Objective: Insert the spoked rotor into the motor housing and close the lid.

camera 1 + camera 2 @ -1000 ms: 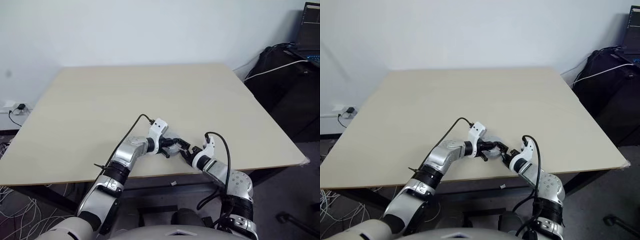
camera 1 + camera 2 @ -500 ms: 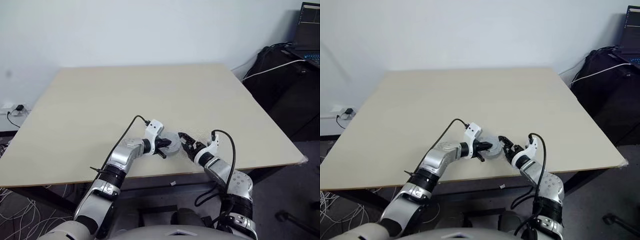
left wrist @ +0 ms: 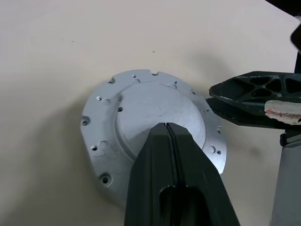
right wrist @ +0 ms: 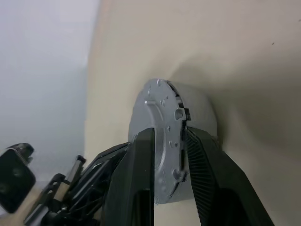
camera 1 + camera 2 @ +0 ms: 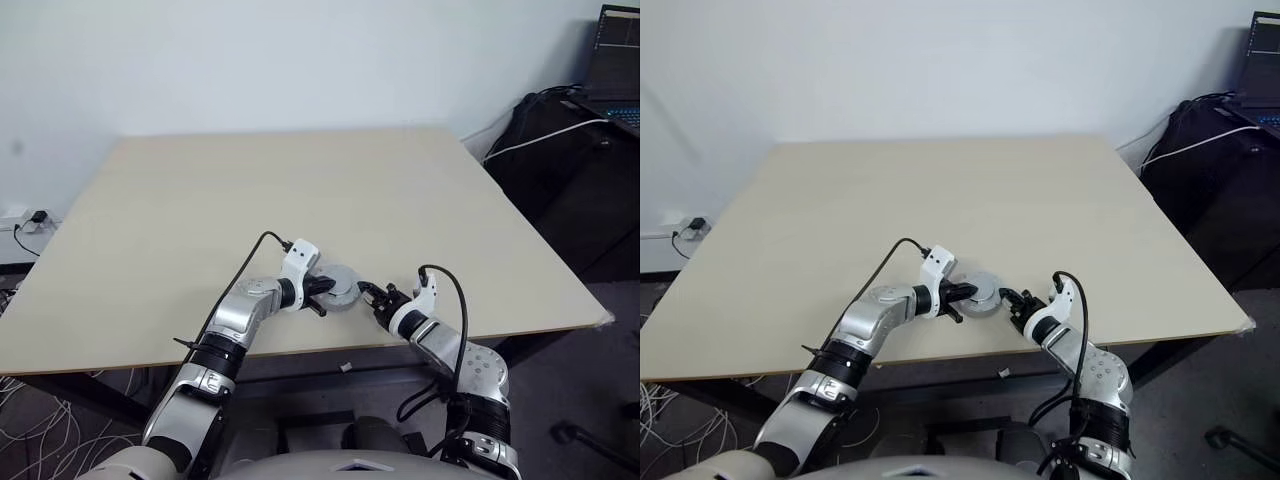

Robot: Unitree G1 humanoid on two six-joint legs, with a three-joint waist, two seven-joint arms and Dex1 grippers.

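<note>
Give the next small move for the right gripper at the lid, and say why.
Probably open the right gripper again. Its two fingers already straddle the silvery disc's rim, one by the lid's top, the other by the side of the housing under it, while the shut left gripper rests on the lid's flat top.

- The lid (image 5: 341, 287) lies on the motor housing, near the table's front edge, about midway across.
- The left gripper (image 3: 168, 126) reaches in from the lid's left, its tip over the lid's middle.
- The right gripper (image 4: 168, 135) comes from the lid's right, one finger on either side of the lid's edge.
</note>
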